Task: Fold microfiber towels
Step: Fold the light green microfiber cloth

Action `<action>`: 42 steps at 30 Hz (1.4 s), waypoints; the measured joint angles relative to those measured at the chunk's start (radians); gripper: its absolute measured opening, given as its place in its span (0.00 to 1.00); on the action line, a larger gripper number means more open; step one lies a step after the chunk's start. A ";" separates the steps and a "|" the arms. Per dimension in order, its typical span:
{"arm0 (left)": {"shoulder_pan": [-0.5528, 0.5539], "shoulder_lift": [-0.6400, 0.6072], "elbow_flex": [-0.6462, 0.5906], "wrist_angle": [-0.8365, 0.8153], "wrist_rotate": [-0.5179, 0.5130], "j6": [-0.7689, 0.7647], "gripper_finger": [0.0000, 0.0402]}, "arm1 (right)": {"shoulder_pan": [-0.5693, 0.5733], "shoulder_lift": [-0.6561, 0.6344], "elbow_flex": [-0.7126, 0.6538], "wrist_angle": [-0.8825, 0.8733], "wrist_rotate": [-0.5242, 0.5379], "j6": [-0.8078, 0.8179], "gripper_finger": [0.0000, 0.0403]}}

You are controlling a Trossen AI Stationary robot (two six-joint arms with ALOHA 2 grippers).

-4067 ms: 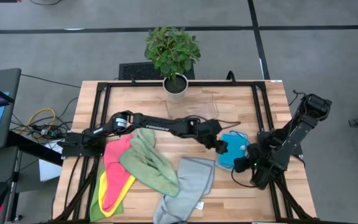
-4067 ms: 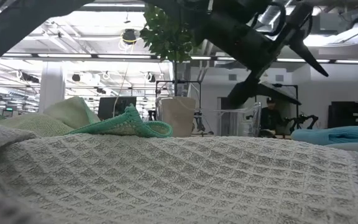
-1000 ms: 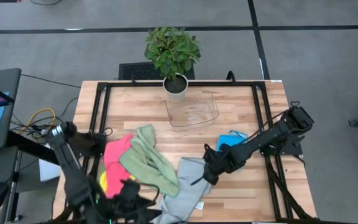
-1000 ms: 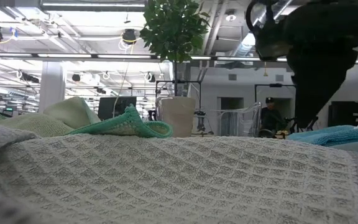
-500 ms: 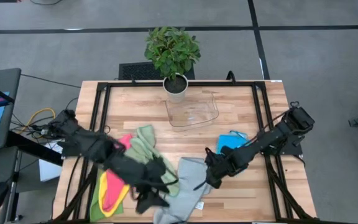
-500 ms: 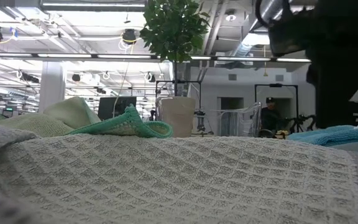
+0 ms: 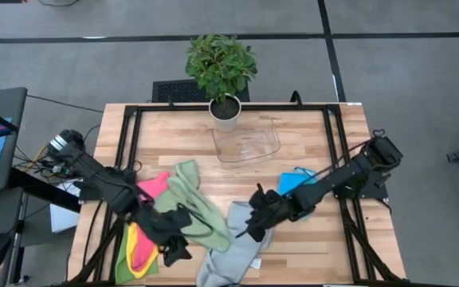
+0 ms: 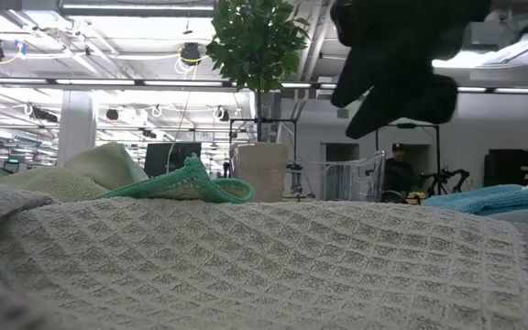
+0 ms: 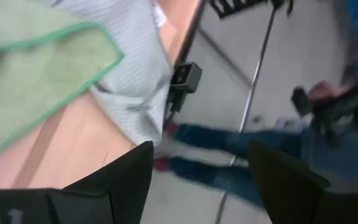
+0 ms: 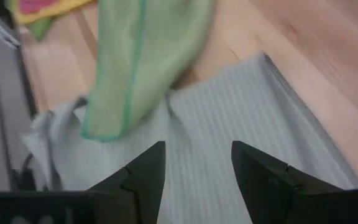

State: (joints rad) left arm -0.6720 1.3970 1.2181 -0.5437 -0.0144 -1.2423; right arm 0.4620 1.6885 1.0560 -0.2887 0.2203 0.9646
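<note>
The grey towel lies crumpled at the table's six o'clock edge, the green towel overlapping its nine o'clock side. Both the right pincer and left pincer hover wide, holding nothing. Closing here, the right one could pinch the green layer too, dragging both towels.

Grey towel waffle-woven cloth; table smooth pale wood; tray clear plastic.

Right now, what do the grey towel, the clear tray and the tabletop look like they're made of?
Grey towel: soft woven cloth, matte, with a raised waffle grid that is plain in the low view. Clear tray: probably thin plastic, glossy and see-through, the wood showing through it. Tabletop: light wood in joined strips, butcher-block style, smooth with a low sheen.
</note>
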 joint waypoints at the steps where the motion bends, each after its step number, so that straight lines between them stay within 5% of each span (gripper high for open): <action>1: -0.019 -0.035 -0.071 0.057 -0.056 -0.051 0.63 | -0.013 0.000 0.003 -0.001 -0.006 -0.013 0.52; 6: -0.104 -0.195 -0.355 0.151 -0.410 -0.315 0.63 | -0.077 0.000 0.064 -0.051 -0.013 -0.095 0.52; 12: -0.115 -0.351 -0.519 0.113 -0.601 -0.503 0.63 | -0.158 0.092 0.235 -0.045 -0.008 -0.266 0.52; 27: -0.114 -0.576 -0.549 0.088 -0.787 -0.423 0.63 | -0.201 0.551 0.788 -0.234 0.013 -0.518 0.52; 42: -0.112 -0.586 -0.549 0.066 -0.827 -0.400 0.63 | -0.226 0.653 0.866 -0.248 0.040 -0.496 0.49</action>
State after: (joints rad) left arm -0.7837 0.8112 0.6693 -0.4773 -0.8410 -1.6419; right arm 0.2360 2.3420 1.9218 -0.5371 0.2605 0.4684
